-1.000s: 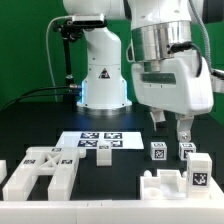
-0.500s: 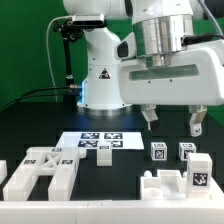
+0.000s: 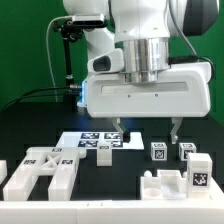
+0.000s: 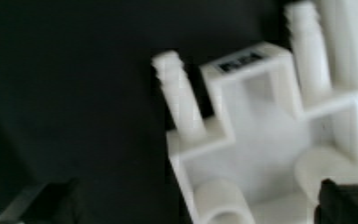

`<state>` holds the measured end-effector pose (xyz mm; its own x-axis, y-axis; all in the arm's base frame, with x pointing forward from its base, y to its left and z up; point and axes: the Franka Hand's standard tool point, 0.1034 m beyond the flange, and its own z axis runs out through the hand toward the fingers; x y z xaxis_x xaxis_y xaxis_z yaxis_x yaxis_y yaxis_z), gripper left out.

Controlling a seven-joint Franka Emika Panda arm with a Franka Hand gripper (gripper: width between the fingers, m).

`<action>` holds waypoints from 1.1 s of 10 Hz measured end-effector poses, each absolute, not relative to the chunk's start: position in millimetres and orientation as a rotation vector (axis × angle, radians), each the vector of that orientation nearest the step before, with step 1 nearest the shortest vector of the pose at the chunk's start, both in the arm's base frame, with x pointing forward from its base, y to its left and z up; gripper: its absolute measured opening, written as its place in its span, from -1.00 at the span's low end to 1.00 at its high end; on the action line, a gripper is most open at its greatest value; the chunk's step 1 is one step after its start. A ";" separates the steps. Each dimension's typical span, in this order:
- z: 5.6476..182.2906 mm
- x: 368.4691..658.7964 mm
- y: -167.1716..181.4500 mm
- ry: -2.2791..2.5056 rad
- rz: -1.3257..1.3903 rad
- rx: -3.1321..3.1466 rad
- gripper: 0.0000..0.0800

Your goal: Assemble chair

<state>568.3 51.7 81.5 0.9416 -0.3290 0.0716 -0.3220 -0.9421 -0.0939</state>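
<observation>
Exterior: we face the arm's base (image 3: 103,85) low across the table (image 3: 30,130). Wrist: we look closely down on a white part (image 4: 247,130), blurred.

The wide-spread claw (image 3: 148,130) hangs over the black table (image 3: 40,122).

Bright exterior view, blurred wrist view.

Robotics lab, black table (image 3: 30,125), marker board (image 3: 85,142)
</observation>
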 end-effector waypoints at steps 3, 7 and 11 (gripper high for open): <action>81.4 568.7 49.0 0.192 -0.145 -3.065 0.62; 71.2 543.6 10.6 -0.174 -0.057 -3.094 0.62; 66.1 520.8 1.4 -0.058 0.253 -3.070 0.62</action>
<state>520.8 1.4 66.1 0.9858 0.0425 -0.1625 0.0326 -0.9975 -0.0630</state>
